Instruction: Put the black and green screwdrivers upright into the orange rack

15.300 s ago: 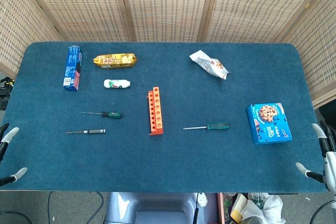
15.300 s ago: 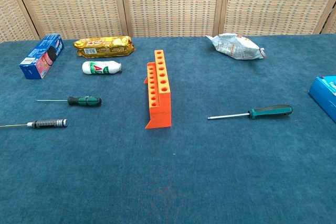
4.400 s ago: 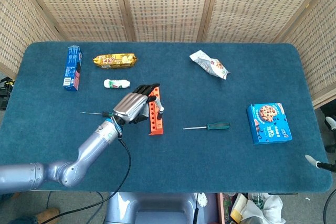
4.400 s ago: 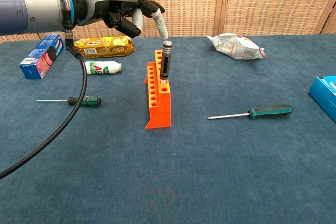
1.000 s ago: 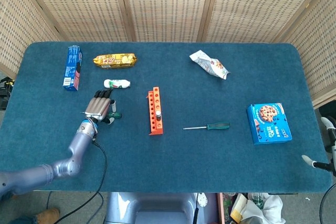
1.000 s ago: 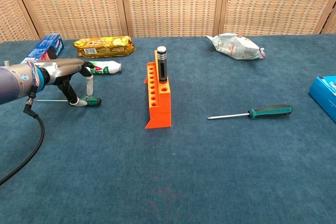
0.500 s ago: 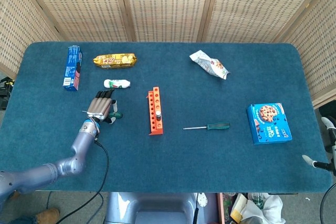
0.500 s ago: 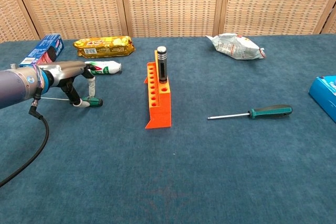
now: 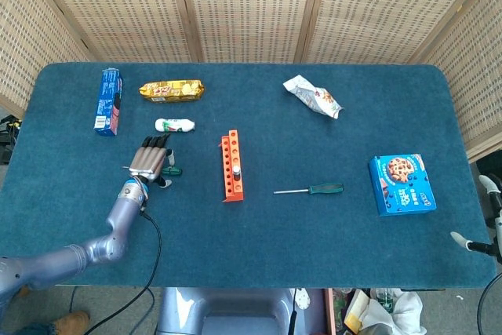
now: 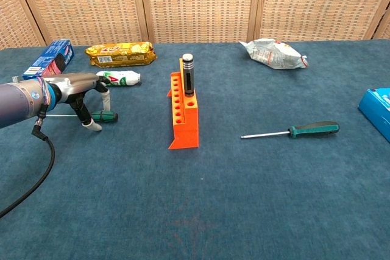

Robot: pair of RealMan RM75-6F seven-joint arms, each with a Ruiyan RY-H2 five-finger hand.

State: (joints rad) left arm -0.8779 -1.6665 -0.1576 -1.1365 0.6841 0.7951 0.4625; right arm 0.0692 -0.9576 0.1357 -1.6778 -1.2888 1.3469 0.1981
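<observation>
The orange rack stands mid-table with a black-handled screwdriver upright in a hole near the front end. A black and green screwdriver lies flat left of the rack, shaft pointing left. My left hand arches over its handle, the thumb down on the near side and a finger on the far side; the tool stays on the cloth. A green-handled screwdriver lies right of the rack. My right hand shows at the right table edge, fingers apart, holding nothing.
A blue biscuit box, a gold packet and a small white bottle lie behind the left hand. A crumpled bag sits at the back right. A blue cookie box lies near the right edge.
The left hand's thumb has shifted slightly toward the near side of the black and green handle. That screwdriver has not left the table. The right hand has moved slightly.
</observation>
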